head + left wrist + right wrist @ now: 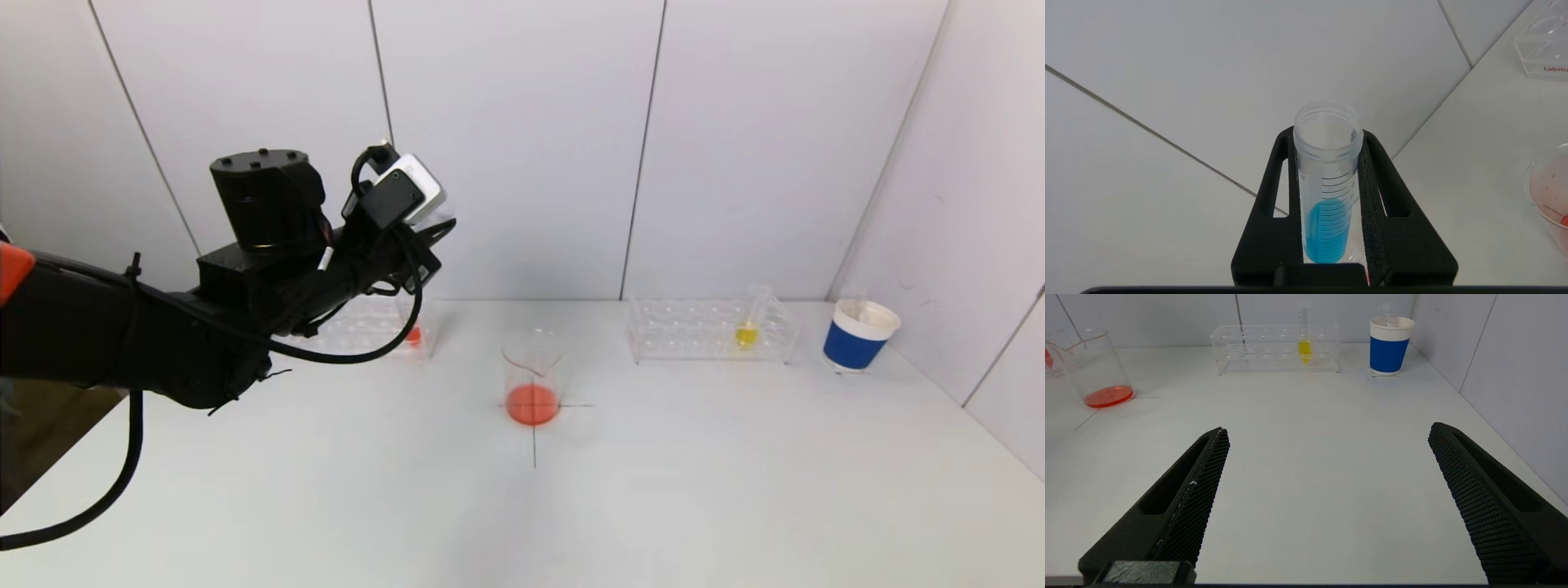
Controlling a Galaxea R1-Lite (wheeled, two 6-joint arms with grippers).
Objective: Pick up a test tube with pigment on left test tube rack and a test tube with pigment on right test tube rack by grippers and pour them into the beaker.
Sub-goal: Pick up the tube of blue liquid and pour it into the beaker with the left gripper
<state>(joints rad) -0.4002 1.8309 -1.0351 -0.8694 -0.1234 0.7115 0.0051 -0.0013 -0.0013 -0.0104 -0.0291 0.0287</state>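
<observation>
The left fingers [1367, 196] are clamped on a tube [1328, 183] holding blue pigment, one pad on each side of its wall, with the open mouth standing just past the fingertips. The liquid sits low, down near the palm end, so nothing is at the lip. From the head view this left gripper [424, 237] hangs high above the left rack [371, 331], and the beaker [532, 380] lies well apart, off to the side of the fingers and below them.

The chief risk is the carry and tip. The tube has no cap (its rim is plainly open), so a quick swing or an early tilt before the mouth is over the beaker would put blue on the surface [653, 490]. The beaker's mouth looks narrow next to the height of the hand, so a pour from that high could splash or miss. The grip sits on smooth plastic; if the tube slides between the pads while tilted, it may drop into the glass.

The right fingers [1208, 469] are spread wide and hold nothing, well above the surface. The yellow tube [1305, 343] stands in the right rack [1274, 347] far ahead of them, and a blue cup [1389, 347] just beside that rack could be knocked on the reach; whether another tube stands behind the cup I cannot tell.
</observation>
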